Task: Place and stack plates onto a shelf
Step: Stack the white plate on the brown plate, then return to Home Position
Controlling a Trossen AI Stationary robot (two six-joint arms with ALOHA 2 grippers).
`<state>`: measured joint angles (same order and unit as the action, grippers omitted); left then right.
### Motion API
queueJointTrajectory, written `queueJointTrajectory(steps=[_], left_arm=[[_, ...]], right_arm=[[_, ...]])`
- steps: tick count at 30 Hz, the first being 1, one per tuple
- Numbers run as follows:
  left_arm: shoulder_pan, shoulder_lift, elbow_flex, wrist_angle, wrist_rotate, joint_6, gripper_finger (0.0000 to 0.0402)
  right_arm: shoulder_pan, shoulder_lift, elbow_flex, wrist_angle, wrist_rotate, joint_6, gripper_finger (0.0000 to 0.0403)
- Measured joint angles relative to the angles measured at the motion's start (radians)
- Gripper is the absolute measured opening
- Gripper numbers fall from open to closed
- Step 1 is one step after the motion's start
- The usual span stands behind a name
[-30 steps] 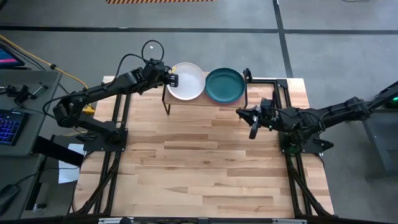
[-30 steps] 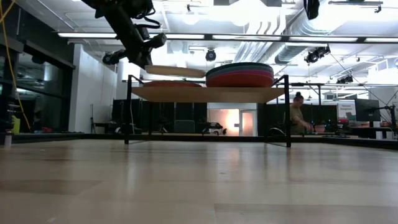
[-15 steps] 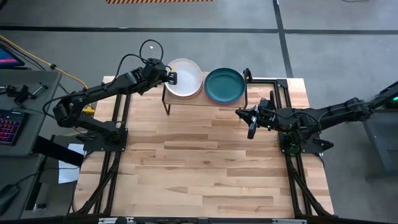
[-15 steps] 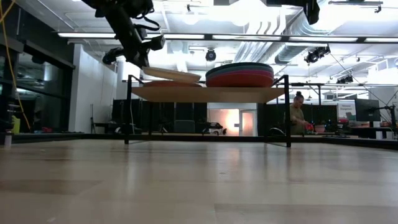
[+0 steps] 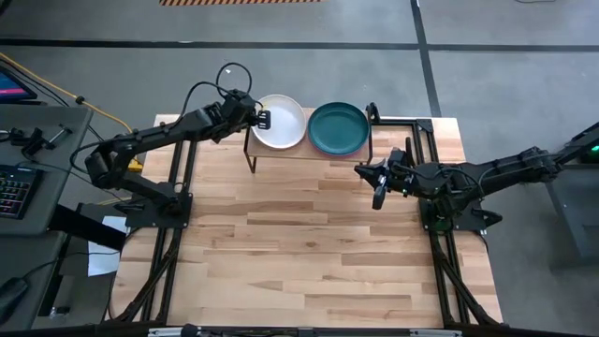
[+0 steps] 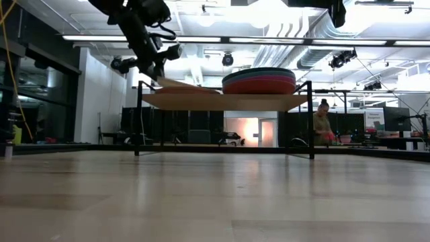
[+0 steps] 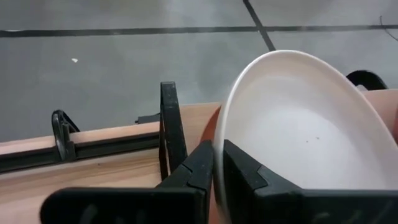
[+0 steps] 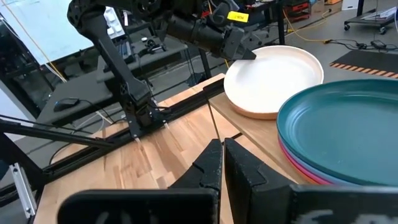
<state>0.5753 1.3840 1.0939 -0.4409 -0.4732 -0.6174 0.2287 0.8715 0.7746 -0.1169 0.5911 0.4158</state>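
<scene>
A white plate (image 5: 283, 122) lies over a salmon pink plate (image 8: 256, 114) on the left half of the shelf (image 6: 228, 101). My left gripper (image 5: 262, 119) is shut on the white plate's left rim. On the shelf's right half stands a stack with the dark green plate (image 5: 338, 128) on top and pink and red ones (image 6: 259, 85) below. My right gripper (image 5: 378, 184) hovers shut over the table, near the shelf's right front corner, touching nothing. My left gripper pinches the white plate's rim (image 7: 219, 146) on the side toward the table's left, one finger (image 7: 244, 173) on the inner face and one (image 7: 200, 167) outside. It comes slanting down from the left. The plate tilts, held edge (image 6: 163, 81) raised, its opposite part down on the salmon plate.
The shelf stands at the table's far edge on thin black legs (image 6: 139, 117). Black frame rails (image 5: 178, 187) run along both table sides. The wide wooden tabletop (image 5: 299, 243) stretches in front of the shelf. A person (image 6: 321, 121) shows far behind the table.
My left gripper has moved down toward the shelf with the white plate. The plate, about level and clear above the shelf a second ago, is now tilted, its far part lowered onto the salmon plate while the held edge stays higher.
</scene>
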Motion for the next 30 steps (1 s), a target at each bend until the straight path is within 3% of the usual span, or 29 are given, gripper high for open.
queueJointTrajectory(steps=[6,21,26,30], left_arm=[[0.0,-0.019,0.0,0.006,-0.002,0.053,0.0039],[0.001,-0.102,0.0,0.112,0.051,0.072,0.0142],[-0.003,-0.18,0.0,0.184,0.132,0.072,0.0157],[-0.039,-0.241,0.0,0.246,0.257,0.121,0.0158]], right_arm=[[0.0,0.0,0.0,0.0,0.0,0.002,0.0],[0.0,0.0,0.0,0.001,0.0,0.005,0.0],[0.0,0.0,0.0,0.001,0.0,0.006,0.0],[0.0,0.0,0.0,0.001,0.0,0.006,0.0]])
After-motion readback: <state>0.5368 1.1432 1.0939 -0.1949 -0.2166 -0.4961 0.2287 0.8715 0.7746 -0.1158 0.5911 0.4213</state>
